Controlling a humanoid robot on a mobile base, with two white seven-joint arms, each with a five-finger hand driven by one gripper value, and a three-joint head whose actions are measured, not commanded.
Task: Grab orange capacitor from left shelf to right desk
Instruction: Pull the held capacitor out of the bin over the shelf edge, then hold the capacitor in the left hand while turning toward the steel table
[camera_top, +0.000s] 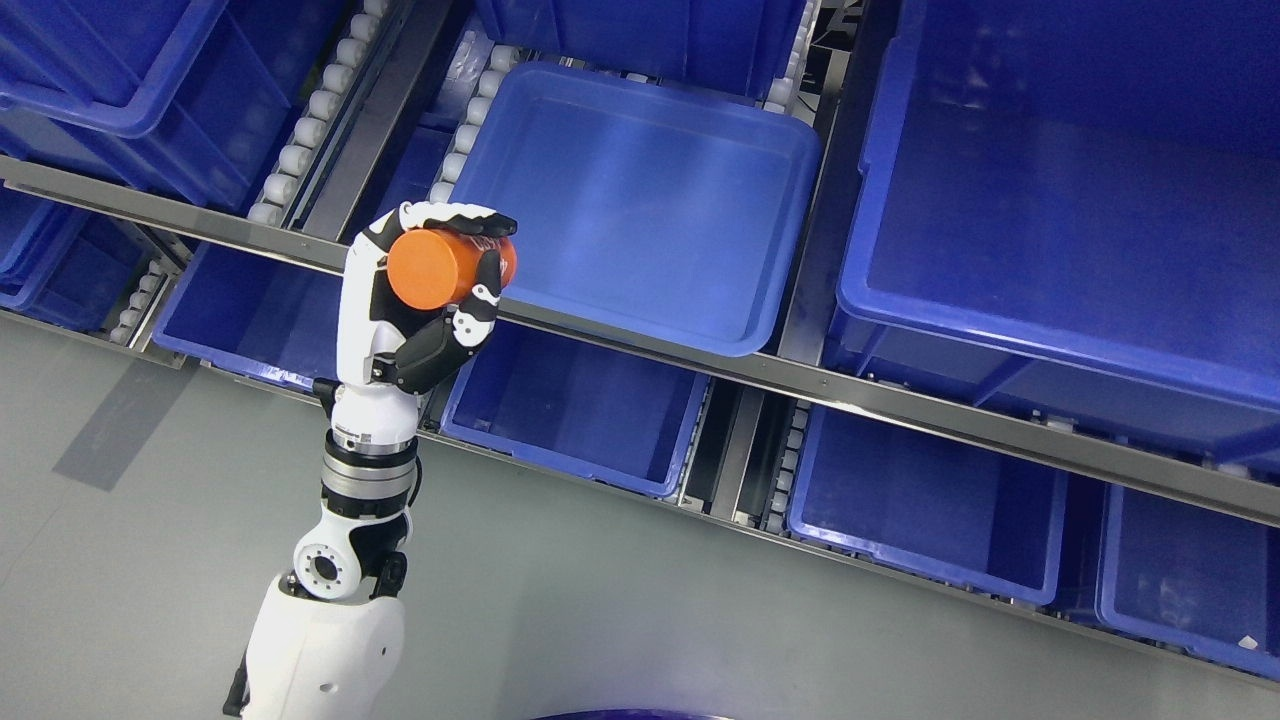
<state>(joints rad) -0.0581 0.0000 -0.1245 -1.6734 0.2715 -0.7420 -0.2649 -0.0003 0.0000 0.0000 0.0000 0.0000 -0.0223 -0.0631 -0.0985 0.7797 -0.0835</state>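
Observation:
My left hand (440, 275) reaches up from the lower left and is shut on an orange cylindrical capacitor (432, 268). The black-tipped fingers (478, 222) curl over its top and the thumb presses from below. The capacitor's flat round end faces the camera. The hand hovers in front of the shelf's metal rail (640, 345), just left of a shallow blue tray (650, 200) on the upper level. The right arm does not show.
Blue bins fill the shelf: a large deep one (1080, 190) at upper right, several open ones (580, 410) on the lower level, and stacked ones (130, 90) at upper left. White rollers (310, 110) line the tracks. Grey floor (600, 620) lies below.

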